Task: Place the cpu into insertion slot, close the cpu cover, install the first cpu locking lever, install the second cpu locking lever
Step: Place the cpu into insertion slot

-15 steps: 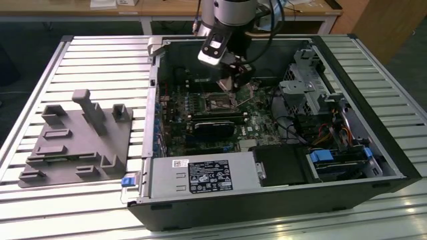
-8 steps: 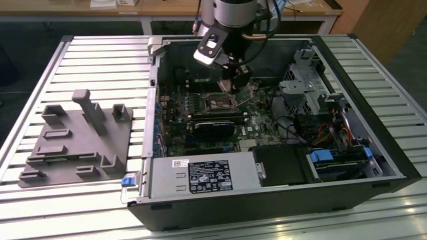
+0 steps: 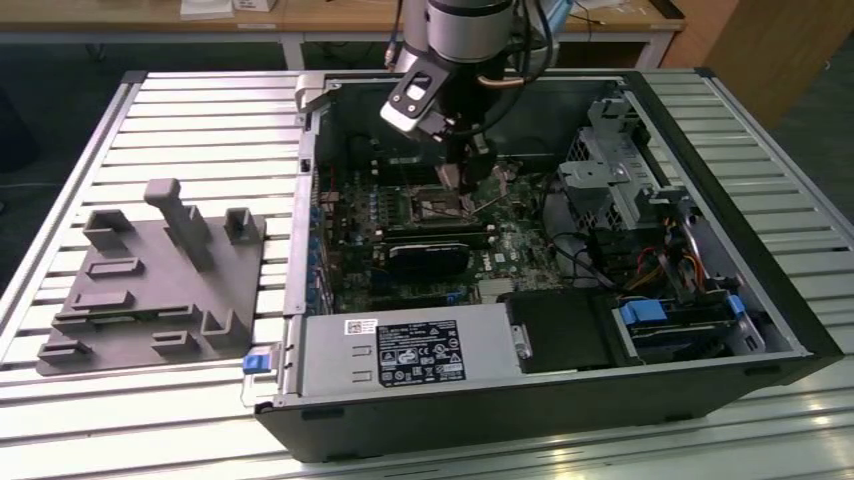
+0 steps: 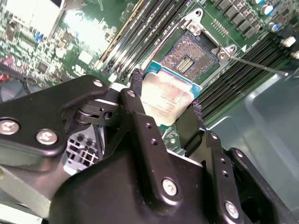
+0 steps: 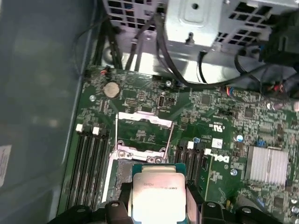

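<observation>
The gripper (image 4: 166, 92) is clamped on the cpu (image 4: 169, 100), its two black fingers (image 4: 136, 86) pressing on opposite edges of the chip. In both wrist views the cpu hangs just above the green motherboard (image 5: 210, 107), beside and partly over the insertion slot (image 4: 189, 58), and is not yet seated. In the exterior view this is at the far middle of the open computer case (image 3: 534, 410), which lies on the slatted metal desk (image 3: 200, 120).

The cpu is a small, flat square with a dull silvery metal top on a thin green base. It looks light and rigid. Its smooth lid could probably slip in the grip, and its underside is likely delicate, so holding it by the edges suits it.

The insertion slot is a dark square recess with a finely textured centre and a thin bright rim. The cpu cover (image 5: 140, 117), a thin silvery frame with a cut-out centre, stands flipped open on the slot's far side. A slim metal locking lever (image 4: 261, 66) juts out beside the slot.
</observation>
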`<state>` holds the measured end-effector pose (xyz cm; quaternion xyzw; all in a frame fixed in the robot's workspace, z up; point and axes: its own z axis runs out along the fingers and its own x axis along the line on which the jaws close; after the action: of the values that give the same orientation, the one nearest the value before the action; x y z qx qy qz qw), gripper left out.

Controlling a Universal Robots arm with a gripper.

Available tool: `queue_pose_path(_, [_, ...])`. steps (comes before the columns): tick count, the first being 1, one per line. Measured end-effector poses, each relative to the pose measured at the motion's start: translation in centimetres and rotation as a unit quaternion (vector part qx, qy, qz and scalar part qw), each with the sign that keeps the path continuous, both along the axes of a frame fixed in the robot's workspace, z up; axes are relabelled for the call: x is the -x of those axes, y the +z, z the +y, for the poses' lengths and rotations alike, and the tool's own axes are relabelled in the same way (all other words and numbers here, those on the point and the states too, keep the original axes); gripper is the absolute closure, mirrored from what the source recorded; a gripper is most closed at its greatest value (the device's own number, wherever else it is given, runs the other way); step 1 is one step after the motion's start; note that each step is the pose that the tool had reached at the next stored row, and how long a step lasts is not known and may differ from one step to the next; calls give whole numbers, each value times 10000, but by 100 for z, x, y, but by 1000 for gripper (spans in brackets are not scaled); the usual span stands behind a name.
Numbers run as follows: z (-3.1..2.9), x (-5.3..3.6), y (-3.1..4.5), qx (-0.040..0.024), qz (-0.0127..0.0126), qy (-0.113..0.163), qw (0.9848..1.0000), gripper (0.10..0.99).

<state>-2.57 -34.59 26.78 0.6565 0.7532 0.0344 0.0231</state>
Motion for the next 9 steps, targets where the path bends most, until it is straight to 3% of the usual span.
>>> queue_pose_path(5, [8, 14, -53, 1, 0, -257, 9997, 545])
queue_pose_path(9, [61, 26, -105, 15, 0, -287, 9996, 545])
